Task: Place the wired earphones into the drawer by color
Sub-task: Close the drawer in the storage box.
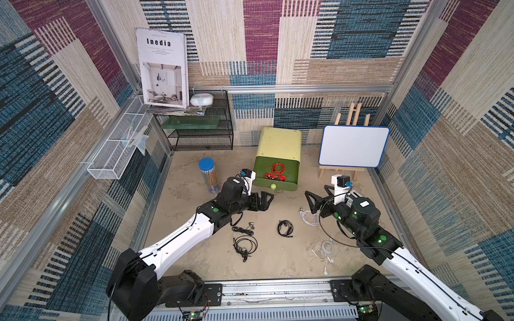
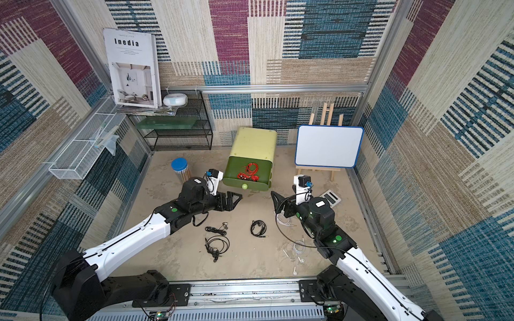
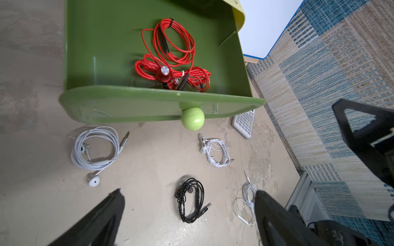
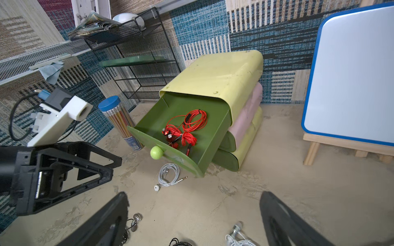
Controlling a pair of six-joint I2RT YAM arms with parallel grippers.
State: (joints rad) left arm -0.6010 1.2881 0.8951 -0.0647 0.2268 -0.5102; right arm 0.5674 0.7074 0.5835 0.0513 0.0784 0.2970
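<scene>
The green drawer [image 1: 262, 170] of the yellow-green cabinet stands pulled out, with red wired earphones [image 1: 276, 171] coiled inside it [image 3: 170, 55]. Three black sets [image 1: 285, 228] [image 1: 243, 229] [image 1: 245, 246] lie on the sandy floor in front. White sets lie at the right [image 1: 308, 218] [image 1: 322, 248], and another lies under the drawer front [image 4: 169, 174]. My left gripper [image 1: 268, 198] hovers open just left of the drawer knob, nothing between its fingers [image 3: 188, 191]. Right of the knob, the right gripper [image 1: 316, 191] is open and empty too [image 4: 194, 194].
A pencil jar with a blue lid [image 1: 207, 173] stands left of the cabinet. A whiteboard on an easel [image 1: 353, 146] is at the back right, with a calculator [image 2: 330, 198] on the floor before it. A black wire shelf [image 1: 200, 122] fills the back left.
</scene>
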